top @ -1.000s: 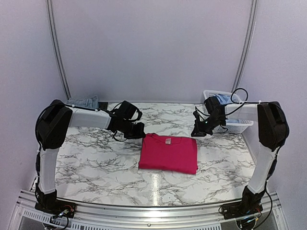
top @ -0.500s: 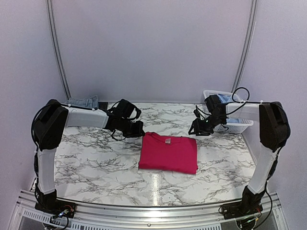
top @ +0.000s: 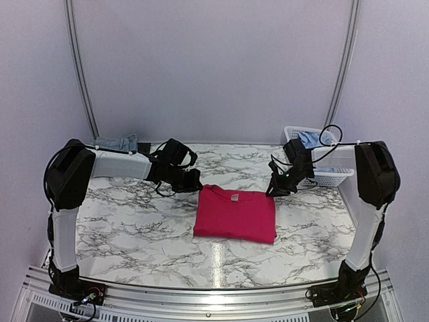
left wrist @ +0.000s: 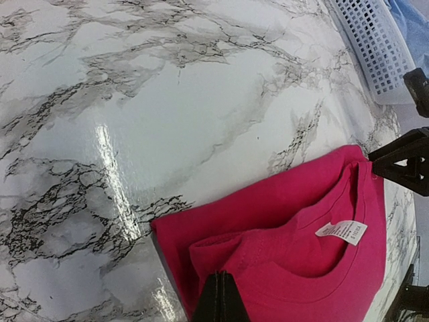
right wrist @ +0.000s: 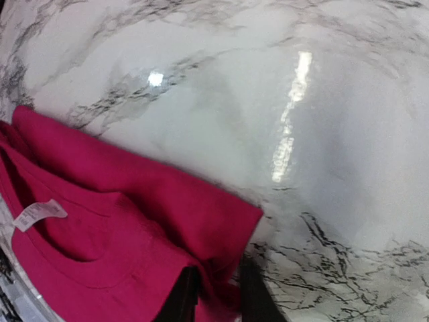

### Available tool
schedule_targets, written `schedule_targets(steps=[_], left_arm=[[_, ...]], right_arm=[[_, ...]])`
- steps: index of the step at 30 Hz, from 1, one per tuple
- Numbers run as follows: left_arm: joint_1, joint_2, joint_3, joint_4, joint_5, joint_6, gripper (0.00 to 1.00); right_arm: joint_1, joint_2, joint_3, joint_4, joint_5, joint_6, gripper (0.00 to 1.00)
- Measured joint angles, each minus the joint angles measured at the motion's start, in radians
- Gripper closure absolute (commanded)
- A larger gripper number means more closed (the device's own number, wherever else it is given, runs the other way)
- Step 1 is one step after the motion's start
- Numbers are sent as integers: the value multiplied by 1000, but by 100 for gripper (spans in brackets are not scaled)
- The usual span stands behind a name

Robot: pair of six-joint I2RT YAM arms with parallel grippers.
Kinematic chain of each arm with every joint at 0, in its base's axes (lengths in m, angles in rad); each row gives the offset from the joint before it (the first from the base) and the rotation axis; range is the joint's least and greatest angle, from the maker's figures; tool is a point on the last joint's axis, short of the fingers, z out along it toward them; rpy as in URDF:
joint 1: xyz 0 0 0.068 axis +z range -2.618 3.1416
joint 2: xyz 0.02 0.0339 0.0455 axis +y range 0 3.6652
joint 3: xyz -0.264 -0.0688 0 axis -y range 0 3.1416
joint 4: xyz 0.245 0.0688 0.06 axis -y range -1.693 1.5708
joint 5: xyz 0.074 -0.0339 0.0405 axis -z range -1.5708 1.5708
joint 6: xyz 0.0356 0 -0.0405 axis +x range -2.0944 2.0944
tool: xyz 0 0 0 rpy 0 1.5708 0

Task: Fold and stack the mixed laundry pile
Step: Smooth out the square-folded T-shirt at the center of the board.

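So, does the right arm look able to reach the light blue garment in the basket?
Probably yes: the white basket sits close by the right gripper, open-topped, the light blue garment showing above its rim. But the jaws pinch a corner of the pink T-shirt, so it would have to let go first.

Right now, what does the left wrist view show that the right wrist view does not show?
Only the left wrist view: the white basket with light blue cloth in it, and the right arm's jaws from outside, at a corner of the pink-red T-shirt. Only the right wrist view: that corner lying between those jaws. Both: the T-shirt, its white neck tag and the marble table.
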Motion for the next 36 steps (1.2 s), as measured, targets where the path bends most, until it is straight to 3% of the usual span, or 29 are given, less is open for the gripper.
schedule_targets(steps=[16, 23, 24, 26, 29, 31, 36], left_arm=[[27, -68, -63, 14, -19, 0, 100], [39, 23, -16, 16, -24, -9, 100], [39, 36, -15, 17, -28, -12, 94], [43, 60, -15, 13, -38, -21, 68], [52, 63, -17, 9, -51, -23, 51], [56, 40, -34, 12, -55, -12, 45], [58, -156, -192, 10, -26, 23, 48]], right_arm=[[0, -28, 78, -21, -40, 5, 100], [0, 78, 100, 16, -18, 5, 97], [0, 97, 109, 19, -13, 5, 89], [0, 126, 133, 16, -7, 3, 72], [0, 140, 178, 7, 7, -2, 54], [0, 108, 182, 0, 8, -3, 49], [15, -107, 95, -24, -11, 10, 49]])
